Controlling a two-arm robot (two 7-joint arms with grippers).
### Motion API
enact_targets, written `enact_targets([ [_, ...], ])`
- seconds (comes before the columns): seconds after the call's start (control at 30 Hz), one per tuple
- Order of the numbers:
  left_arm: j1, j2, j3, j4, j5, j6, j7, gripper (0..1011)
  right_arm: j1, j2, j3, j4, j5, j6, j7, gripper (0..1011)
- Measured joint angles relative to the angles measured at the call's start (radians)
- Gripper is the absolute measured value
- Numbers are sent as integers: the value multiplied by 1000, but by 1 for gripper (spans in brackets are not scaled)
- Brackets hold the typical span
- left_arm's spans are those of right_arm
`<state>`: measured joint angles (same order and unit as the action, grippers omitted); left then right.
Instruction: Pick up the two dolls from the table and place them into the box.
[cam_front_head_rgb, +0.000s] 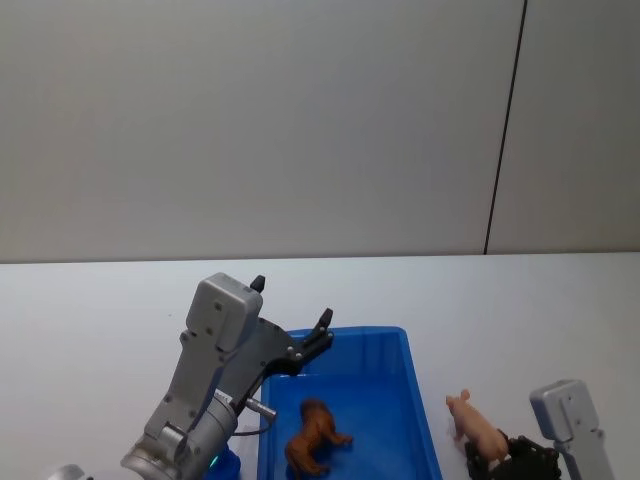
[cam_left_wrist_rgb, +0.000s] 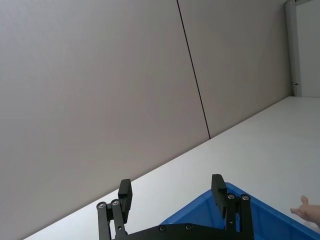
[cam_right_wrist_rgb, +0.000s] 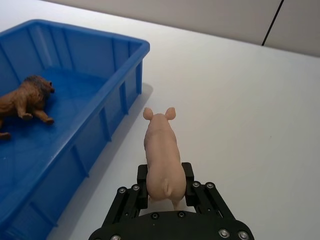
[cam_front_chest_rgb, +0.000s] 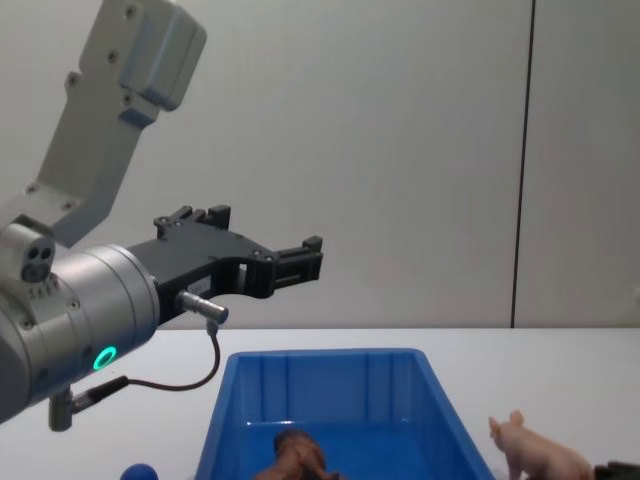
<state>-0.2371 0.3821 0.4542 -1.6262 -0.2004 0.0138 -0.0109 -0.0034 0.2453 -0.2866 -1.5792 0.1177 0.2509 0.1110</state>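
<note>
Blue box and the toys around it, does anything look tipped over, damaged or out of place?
Only the lion: it seems to lie on its side on the box floor. The pig stands upright on the table beside the box, clamped at its rear by the right hand. No damage shows.

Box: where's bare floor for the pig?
Bare: from the lion, crowding the near left, to the far wall of the box, and along its right wall. Open left pincer hovers over the far left corner; right pincer holds the pig outside the right wall.
</note>
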Motion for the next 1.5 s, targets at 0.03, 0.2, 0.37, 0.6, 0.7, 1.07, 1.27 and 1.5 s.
enact_targets([
  [0.03,0,0,0,0,0,0,0,1001,0,0,0,-1,-2,-5,-1,376],
  [0.2,0,0,0,0,0,0,0,1001,-4,1,0,-16,-17,-35,-8,376],
  [0.37,0,0,0,0,0,0,0,1001,-5,2,-1,-45,-33,-69,-9,376],
  [0.6,0,0,0,0,0,0,0,1001,15,-10,-3,-77,-36,-101,19,376],
  [0.7,0,0,0,0,0,0,0,1001,30,-20,-6,-79,-34,-108,37,375],
  [1.07,0,0,0,0,0,0,0,1001,94,-67,-21,-43,-29,-111,100,445],
  [1.27,0,0,0,0,0,0,0,1001,127,-92,-28,0,-28,-105,117,666],
  [1.5,0,0,0,0,0,0,0,1001,145,-104,-28,36,-25,-98,112,891],
])
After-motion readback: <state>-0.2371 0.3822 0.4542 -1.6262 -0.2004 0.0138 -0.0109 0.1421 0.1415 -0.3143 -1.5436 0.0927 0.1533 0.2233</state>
